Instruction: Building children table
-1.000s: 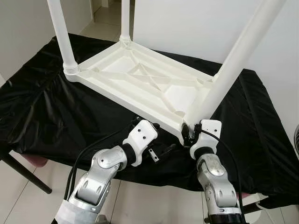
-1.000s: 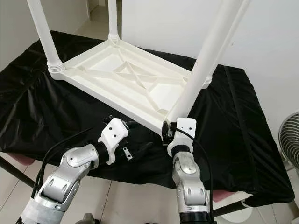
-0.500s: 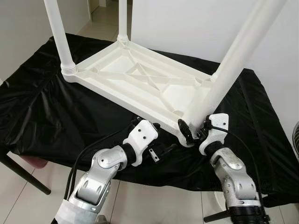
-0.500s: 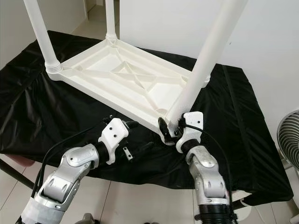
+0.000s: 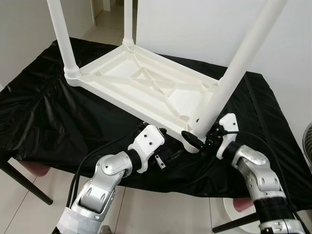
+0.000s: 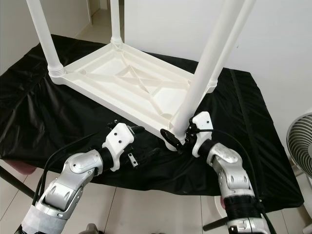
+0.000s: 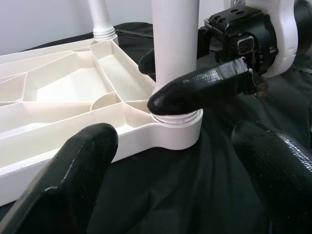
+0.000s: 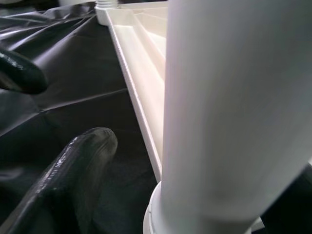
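A white plastic children's table (image 5: 146, 78) lies upside down on a black cloth (image 5: 48, 122), its legs pointing up. My right gripper (image 5: 194, 136) is at the near right corner, open around the base of the near right leg (image 5: 229, 83) just above its collar. In the left wrist view one right finger (image 7: 195, 87) crosses the front of that leg and the other sits behind it. My left gripper (image 5: 163, 142) hangs open just in front of the table's near edge, a little left of that corner, with nothing between its fingers (image 7: 73, 175).
Two more legs stand at the far left corners (image 5: 62, 39) (image 5: 127, 22). The cloth-covered worktop ends close to my arms. A fan (image 6: 300, 141) stands at the right, a white wall behind, and a dark support leg (image 5: 24, 180) at the lower left.
My right arm has swung from below the leg out to the right, its gripper staying at the leg's base and turning round it. The left arm has held still.
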